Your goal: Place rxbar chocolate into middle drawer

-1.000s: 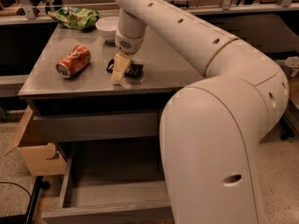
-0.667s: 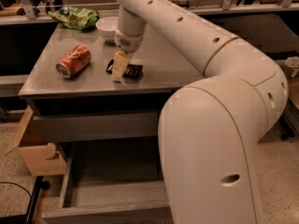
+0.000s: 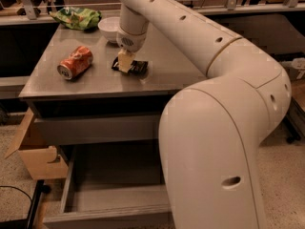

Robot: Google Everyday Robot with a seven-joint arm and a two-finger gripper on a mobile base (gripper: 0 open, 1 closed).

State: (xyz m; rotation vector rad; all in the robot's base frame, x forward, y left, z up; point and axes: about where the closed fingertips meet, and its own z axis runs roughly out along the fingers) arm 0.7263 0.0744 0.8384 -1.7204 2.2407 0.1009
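Note:
The rxbar chocolate (image 3: 137, 67) is a small flat dark bar lying on the metal counter (image 3: 95, 82), right of the crushed orange can (image 3: 75, 62). My gripper (image 3: 125, 61) points down at the bar's left end, touching or just over it, and hides part of the wrapper. The middle drawer (image 3: 119, 198) is pulled out below the counter, a shallow grey tray with low walls. My big white arm covers its right part.
A white bowl (image 3: 109, 27) and a green chip bag (image 3: 76, 17) sit at the back of the counter. A closed grey drawer front (image 3: 95, 129) is just under the countertop. A cardboard box (image 3: 33, 154) stands on the floor at the left.
My gripper has stayed over the bar's left end. The bar, the can and the drawer stay about where they were.

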